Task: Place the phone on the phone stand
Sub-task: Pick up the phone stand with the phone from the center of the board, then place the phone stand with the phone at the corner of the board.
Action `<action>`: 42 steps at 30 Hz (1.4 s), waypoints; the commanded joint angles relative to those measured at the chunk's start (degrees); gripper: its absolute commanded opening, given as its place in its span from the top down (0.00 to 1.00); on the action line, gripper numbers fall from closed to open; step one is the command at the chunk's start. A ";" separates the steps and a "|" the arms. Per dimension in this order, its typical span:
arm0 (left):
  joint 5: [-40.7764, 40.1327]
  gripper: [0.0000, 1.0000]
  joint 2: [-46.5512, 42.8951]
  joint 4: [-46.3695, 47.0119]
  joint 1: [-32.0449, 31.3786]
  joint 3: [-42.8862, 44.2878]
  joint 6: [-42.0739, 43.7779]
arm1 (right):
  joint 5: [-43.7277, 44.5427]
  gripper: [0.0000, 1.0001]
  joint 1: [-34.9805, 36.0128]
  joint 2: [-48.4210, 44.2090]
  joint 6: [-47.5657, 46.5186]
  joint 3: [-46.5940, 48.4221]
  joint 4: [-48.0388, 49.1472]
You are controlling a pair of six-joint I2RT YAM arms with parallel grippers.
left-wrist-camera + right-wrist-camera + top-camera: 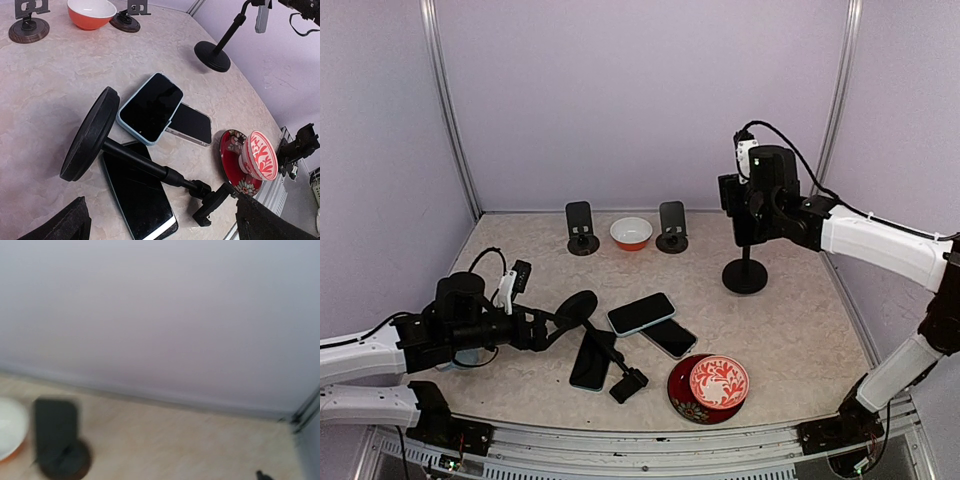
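Three phones lie mid-table: a blue-cased phone (641,313) (150,106) partly on top of a dark phone (672,339) (192,123), and a black phone (591,362) (137,197). A fallen phone stand (578,305) (92,132) lies across the black phone, its clamp toward the front edge. My left gripper (545,330) (160,222) is open, low over the table, its fingers (65,225) by the fallen stand's round base and apart from it. An upright phone stand (745,272) (212,55) stands at the right. My right gripper (747,228) is at its top. The right wrist view is blurred and shows no fingers.
Two small stands (581,228) (671,226) flank an orange bowl (631,232) (91,12) at the back wall. A red plate (682,392) (231,155) carrying a patterned cup (719,381) sits near the front edge. Enclosure walls close in on three sides.
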 commanded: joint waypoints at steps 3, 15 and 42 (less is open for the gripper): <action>0.56 0.01 0.86 2.38 0.22 0.06 -1.14 | -6.37 0.63 -7.30 3.69 -5.55 9.88 9.73; -1.14 0.01 2.55 2.88 0.04 0.17 -2.47 | -17.27 0.63 -15.63 18.05 -4.31 20.84 13.84; -4.90 0.01 5.96 6.07 -3.91 0.75 -6.45 | -28.81 0.61 -23.29 27.31 -5.28 21.19 22.79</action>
